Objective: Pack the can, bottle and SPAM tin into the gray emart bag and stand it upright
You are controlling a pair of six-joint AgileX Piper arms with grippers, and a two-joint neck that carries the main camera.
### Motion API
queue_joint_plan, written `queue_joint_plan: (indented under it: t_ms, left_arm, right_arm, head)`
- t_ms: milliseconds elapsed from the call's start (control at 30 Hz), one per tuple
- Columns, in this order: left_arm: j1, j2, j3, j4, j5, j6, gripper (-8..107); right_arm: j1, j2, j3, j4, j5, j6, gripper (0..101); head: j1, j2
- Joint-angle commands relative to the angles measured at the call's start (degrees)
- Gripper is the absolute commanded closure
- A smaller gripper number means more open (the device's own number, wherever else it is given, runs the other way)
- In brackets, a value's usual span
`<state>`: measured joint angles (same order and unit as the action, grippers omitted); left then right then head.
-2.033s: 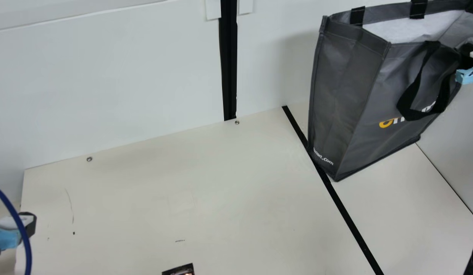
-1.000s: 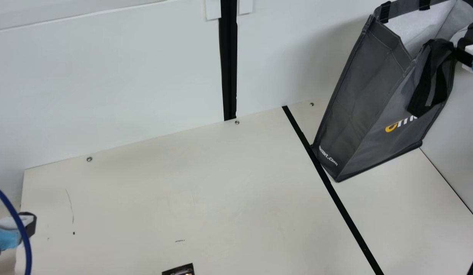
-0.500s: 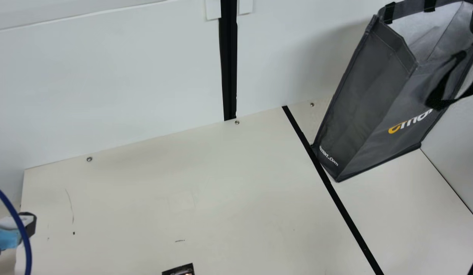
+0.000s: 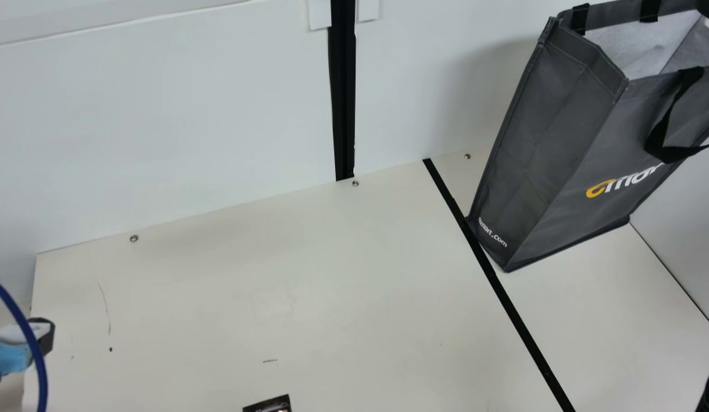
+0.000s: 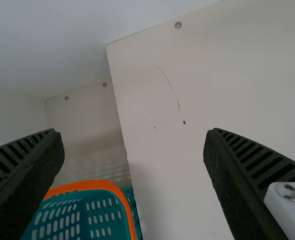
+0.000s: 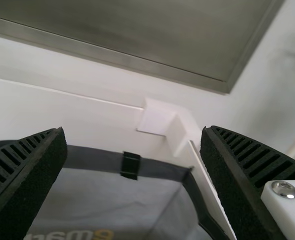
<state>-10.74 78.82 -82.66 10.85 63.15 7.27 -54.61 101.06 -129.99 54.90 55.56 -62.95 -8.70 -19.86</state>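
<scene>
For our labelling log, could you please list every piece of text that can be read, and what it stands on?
"emar": front of the gray bag, the rest covered by the black handle.
"emart.com": low on the bag's side.
"emar", mirrored: inside the bag.
Too small to read: any print on the dark item at the main view's bottom edge.

Behind the cream bench (image 4: 245,297) stands a white back wall (image 4: 159,126), split by an upright black strip (image 4: 344,103); a pale side wall (image 4: 689,240) closes the bench's right side. Screws (image 4: 134,238) dot the bench's rear edge, and a black line (image 4: 529,332) slants across its top. A soft shadow falls on the back wall. The right wrist view has a framed gray panel (image 6: 137,30), possibly a window.
</scene>
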Motion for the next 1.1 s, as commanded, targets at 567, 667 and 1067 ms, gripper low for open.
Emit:
queue_joint_plan:
  t_ms: [567,667,1067]
  left_arm:
    - [0.0,0.0,0.0,-0.11,0.0,0.0,9]
    - [0.0,0.0,0.0,-0.11,0.0,0.0,9]
    - [0.0,0.0,0.0,-0.11,0.0,0.0,9]
  right_arm:
    - [13.3,-6.06,5.91,0.71,1.72,-0.15,6]
    - [15.68,-7.41,8.4,0.48,1.73,-0.62,6]
    - [24.93,-13.42,20.54,-1.26,1.53,-2.4,6]
  head:
    - [-1.3,-0.14]
    - [-1.3,-0.14]
    - [-1.3,-0.14]
